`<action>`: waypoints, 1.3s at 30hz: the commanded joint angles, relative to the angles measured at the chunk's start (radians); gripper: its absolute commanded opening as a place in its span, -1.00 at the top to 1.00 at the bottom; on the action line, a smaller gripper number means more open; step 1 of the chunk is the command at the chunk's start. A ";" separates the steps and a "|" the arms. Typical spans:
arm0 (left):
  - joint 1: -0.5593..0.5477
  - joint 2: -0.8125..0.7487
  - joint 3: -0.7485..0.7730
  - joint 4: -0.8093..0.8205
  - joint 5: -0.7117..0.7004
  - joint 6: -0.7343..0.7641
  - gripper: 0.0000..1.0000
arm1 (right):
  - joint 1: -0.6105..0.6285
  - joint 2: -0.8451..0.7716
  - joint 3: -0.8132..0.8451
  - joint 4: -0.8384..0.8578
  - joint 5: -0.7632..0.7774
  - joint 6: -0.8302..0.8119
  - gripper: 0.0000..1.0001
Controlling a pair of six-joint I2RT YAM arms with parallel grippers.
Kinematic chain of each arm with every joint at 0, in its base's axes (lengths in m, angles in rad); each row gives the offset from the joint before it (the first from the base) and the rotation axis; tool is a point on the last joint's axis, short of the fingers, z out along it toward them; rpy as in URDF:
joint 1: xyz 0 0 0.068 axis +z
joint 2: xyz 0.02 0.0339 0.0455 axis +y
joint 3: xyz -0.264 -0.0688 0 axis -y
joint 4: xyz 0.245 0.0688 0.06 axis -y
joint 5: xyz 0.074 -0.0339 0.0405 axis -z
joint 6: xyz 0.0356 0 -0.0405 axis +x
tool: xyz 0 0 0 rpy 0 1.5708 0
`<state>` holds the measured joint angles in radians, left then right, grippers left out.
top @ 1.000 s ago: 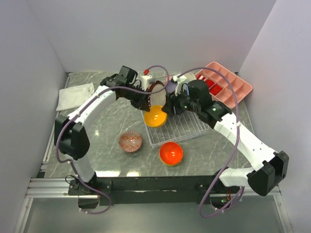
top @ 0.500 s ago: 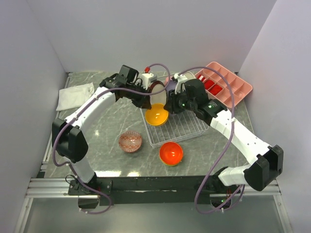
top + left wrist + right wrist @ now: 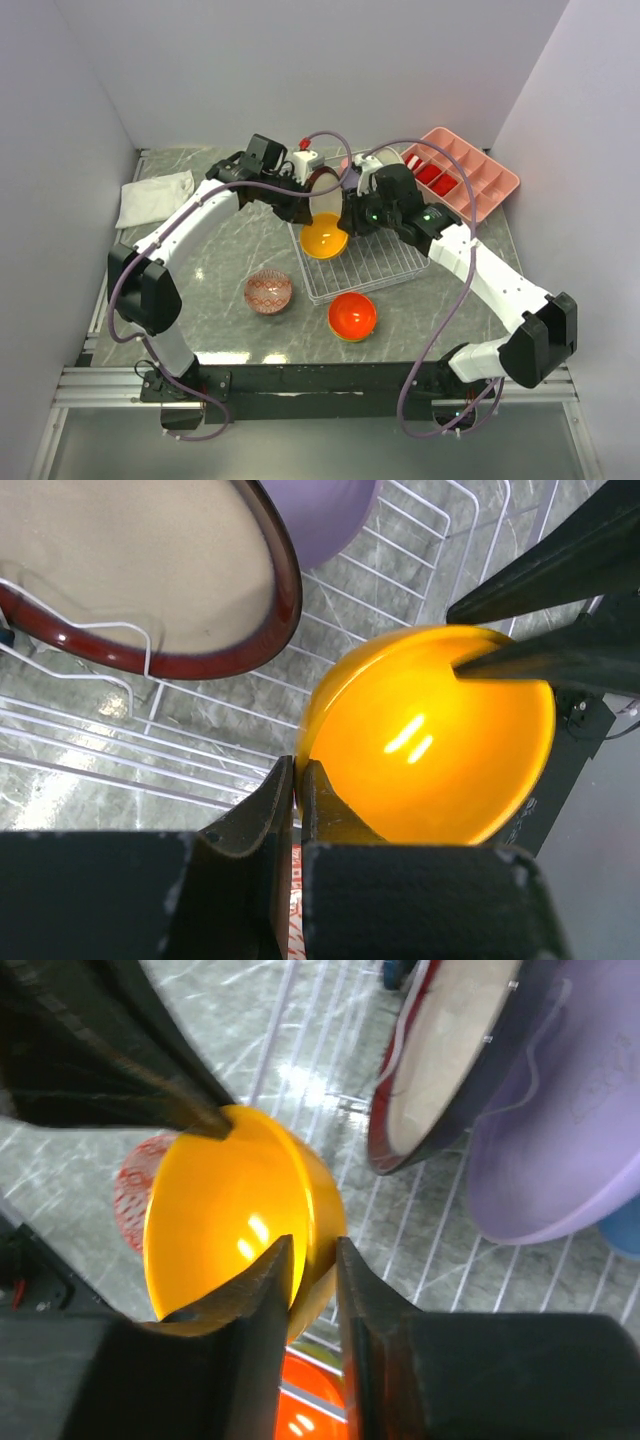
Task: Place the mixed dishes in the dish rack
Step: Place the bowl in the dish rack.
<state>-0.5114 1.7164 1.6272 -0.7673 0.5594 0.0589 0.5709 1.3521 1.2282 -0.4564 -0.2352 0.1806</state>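
Note:
The orange-yellow bowl (image 3: 323, 239) hangs tilted over the left end of the white wire dish rack (image 3: 385, 262). My left gripper (image 3: 304, 214) is shut on its near rim (image 3: 297, 780). My right gripper (image 3: 346, 222) is shut on the opposite rim (image 3: 313, 1250), one finger inside the bowl (image 3: 230, 1210) and one outside. A dark-red-rimmed plate (image 3: 322, 188) and a lavender plate (image 3: 350, 180) stand in the rack's far part. A patterned pink bowl (image 3: 269, 292) and a red-orange bowl (image 3: 352, 316) sit on the table in front.
A pink compartment tray (image 3: 470, 178) lies at the back right. A white folded cloth (image 3: 155, 196) lies at the back left. Grey walls close in the table on three sides.
My right gripper has moved down and closed onto the bowl's rim. The left gripper has lifted the bowl slightly over the rack's left end.

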 commanded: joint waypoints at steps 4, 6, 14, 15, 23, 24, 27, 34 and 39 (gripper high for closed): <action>-0.010 -0.046 0.043 0.036 0.010 0.002 0.82 | 0.003 0.009 0.031 -0.010 0.068 -0.029 1.00; -0.010 -0.051 0.043 0.033 -0.007 0.004 0.55 | 0.001 0.001 0.022 -0.011 0.079 -0.061 1.00; -0.003 -0.107 -0.029 0.083 -0.208 -0.017 -0.22 | -0.043 -0.105 -0.004 -0.050 0.313 -0.235 1.00; -0.001 -0.109 -0.030 0.100 -0.225 -0.024 -0.27 | -0.043 -0.111 -0.015 -0.051 0.365 -0.246 1.00; 0.008 -0.153 -0.049 0.138 -0.271 -0.024 -0.30 | 0.081 -0.123 -0.159 0.079 0.799 -0.473 1.00; 0.010 -0.161 -0.050 0.141 -0.276 -0.021 -0.30 | 0.096 -0.117 -0.171 0.108 0.867 -0.501 1.00; 0.017 -0.178 -0.059 0.149 -0.286 -0.021 -0.30 | 0.150 -0.107 -0.206 0.137 0.942 -0.576 1.00; 0.025 -0.215 -0.093 0.161 -0.303 -0.013 -0.30 | 0.182 -0.004 -0.258 0.145 1.065 -0.665 1.00; 0.025 -0.248 -0.119 0.172 -0.309 -0.014 -0.31 | 0.195 0.054 -0.306 0.236 1.131 -0.724 1.00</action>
<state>-0.4877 1.5269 1.5227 -0.6388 0.2634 0.0406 0.7506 1.3682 0.9413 -0.3199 0.7830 -0.4690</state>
